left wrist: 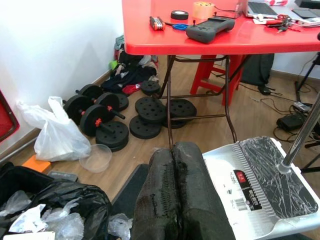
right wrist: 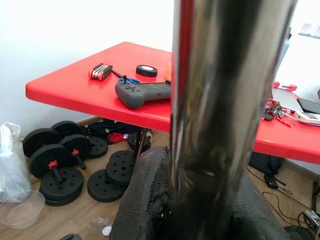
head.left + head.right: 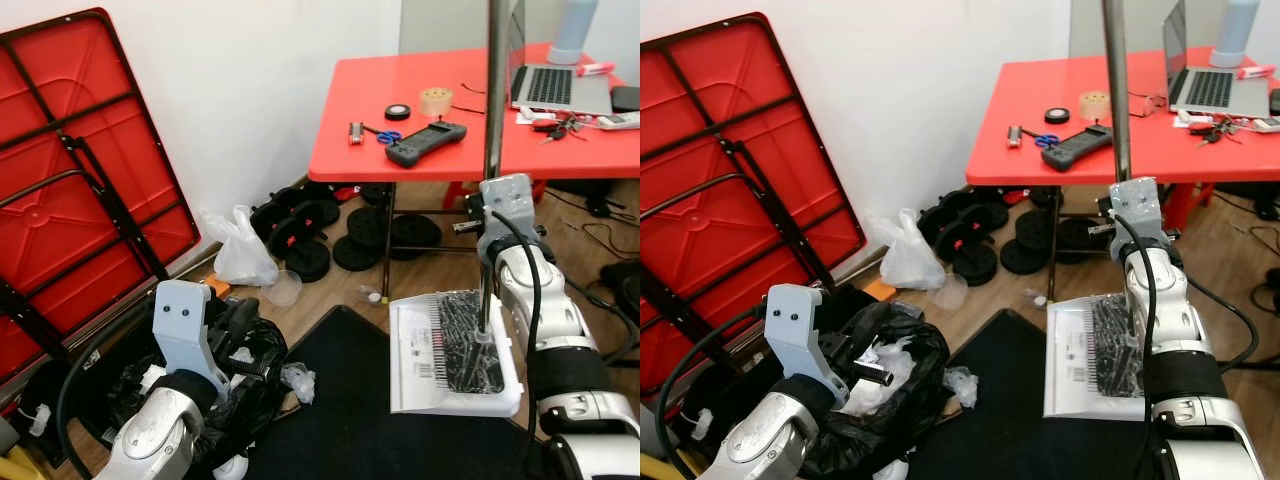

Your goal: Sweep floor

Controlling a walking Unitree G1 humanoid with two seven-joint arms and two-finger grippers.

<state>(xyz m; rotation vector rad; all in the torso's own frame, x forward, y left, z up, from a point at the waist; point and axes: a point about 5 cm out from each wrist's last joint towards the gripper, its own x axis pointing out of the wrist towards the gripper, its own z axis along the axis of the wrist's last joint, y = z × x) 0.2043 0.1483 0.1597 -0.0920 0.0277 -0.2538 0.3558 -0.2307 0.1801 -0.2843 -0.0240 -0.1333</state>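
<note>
My right gripper (image 2: 200, 212) is shut on the chrome pole (image 3: 492, 90) of a long-handled dustpan (image 3: 415, 345). Its black fingers (image 2: 142, 200) wrap the pole. The white pan with its black ribbed inside hangs tilted over a black mat (image 3: 370, 430), in front of the red table. My left gripper (image 1: 172, 150) has its fingers pressed together with nothing between them. It hovers low on the left above an open black rubbish bag (image 3: 905, 365) holding crumpled white scraps (image 3: 880, 355). A scrap of plastic (image 3: 298, 380) lies on the mat's edge.
A red table (image 3: 420, 130) carries a laptop (image 3: 560, 85), a controller (image 3: 425, 142), tape and keys. Dumbbells and weight plates (image 3: 310, 235) lie under it by the wall. A white plastic bag (image 3: 240, 250) and a clear bowl (image 3: 285, 287) sit nearby. A folded red table (image 3: 80, 180) leans left. Cables trail right.
</note>
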